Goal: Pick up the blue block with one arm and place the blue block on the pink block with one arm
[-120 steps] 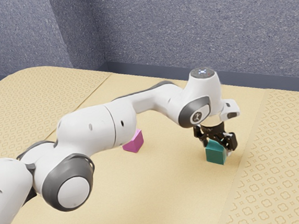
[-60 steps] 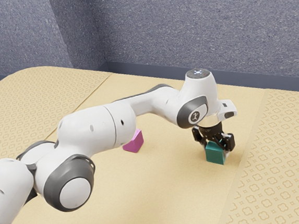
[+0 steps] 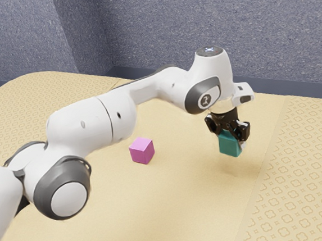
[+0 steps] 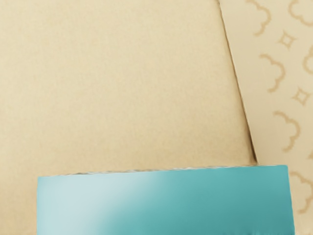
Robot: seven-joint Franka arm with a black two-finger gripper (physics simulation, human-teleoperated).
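Observation:
The blue-green block hangs a little above the table with its shadow below it, and my gripper is shut on its upper part. In the wrist view the same block looms large right under my hand. The pink block rests on the tan table toward the exterior view's left of the held block, well apart from it, below my forearm.
The plain tan tabletop meets a patterned strip on the exterior view's right, near the held block. Another patterned surface lies at the left. A grey wall closes the back.
My gripper, which was down around the block on the table, has risen with the block in it. The arm has lifted, uncovering the whole pink block.

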